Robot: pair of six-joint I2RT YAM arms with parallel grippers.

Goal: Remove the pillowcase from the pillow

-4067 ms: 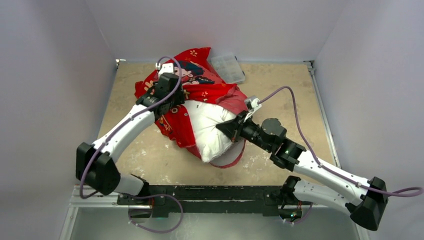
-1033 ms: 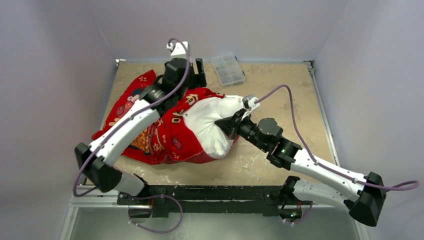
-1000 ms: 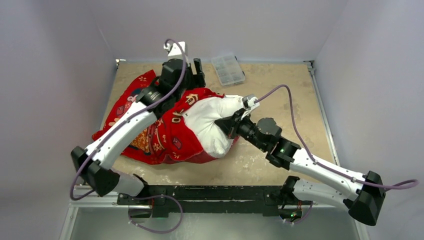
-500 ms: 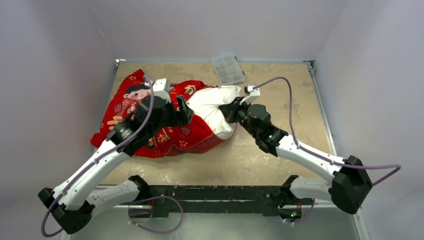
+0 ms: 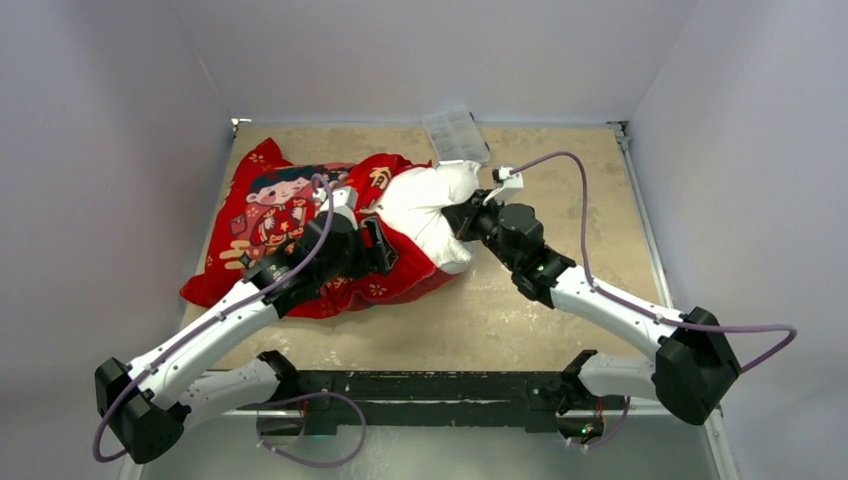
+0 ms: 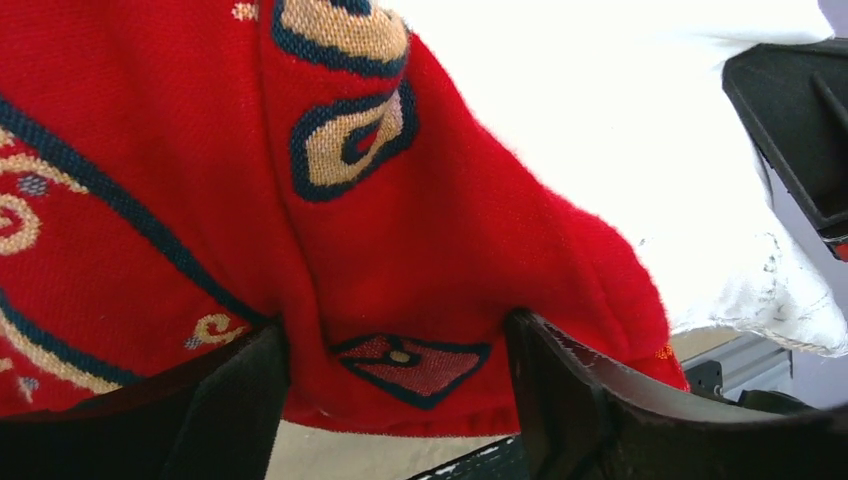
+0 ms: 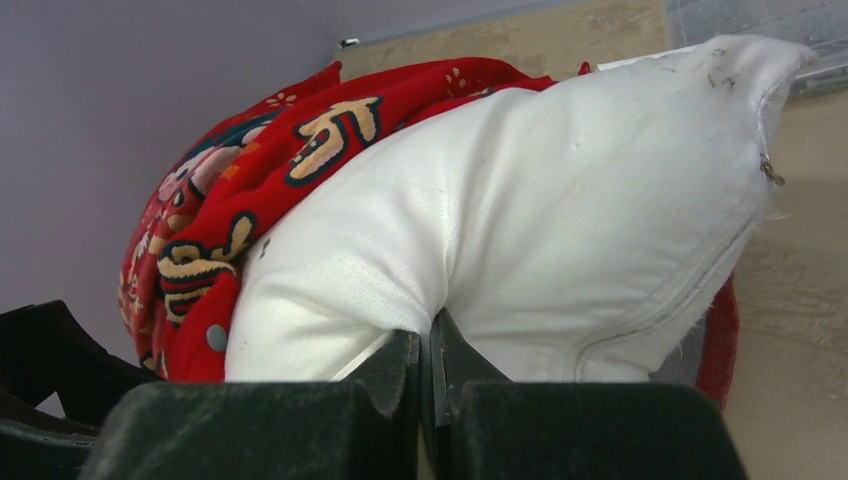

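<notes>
The red printed pillowcase (image 5: 270,210) lies spread over the table's left half, and it still wraps the left end of the white pillow (image 5: 425,200). My right gripper (image 5: 462,213) is shut on a pinch of the pillow's white cloth (image 7: 550,190), with its fingertips (image 7: 425,335) pressed together. My left gripper (image 5: 385,245) is open at the pillowcase's near hem. In the left wrist view, a bulging fold of red fabric (image 6: 400,250) sits between the widely spread fingers (image 6: 397,340), and bare pillow (image 6: 620,110) shows beyond. Red fabric (image 7: 230,190) covers the pillow's far side in the right wrist view.
A clear plastic organiser box (image 5: 455,135) sits at the far edge, just behind the pillow's corner, and shows again at the top right (image 7: 760,15). Grey walls enclose the table on three sides. A black rail (image 5: 420,385) runs along the near edge.
My left arm swung back from the far edge and brought its open gripper over the pillowcase's near hem. The pillowcase flattened out leftward. My right gripper carried the pillow farther from the bases.
</notes>
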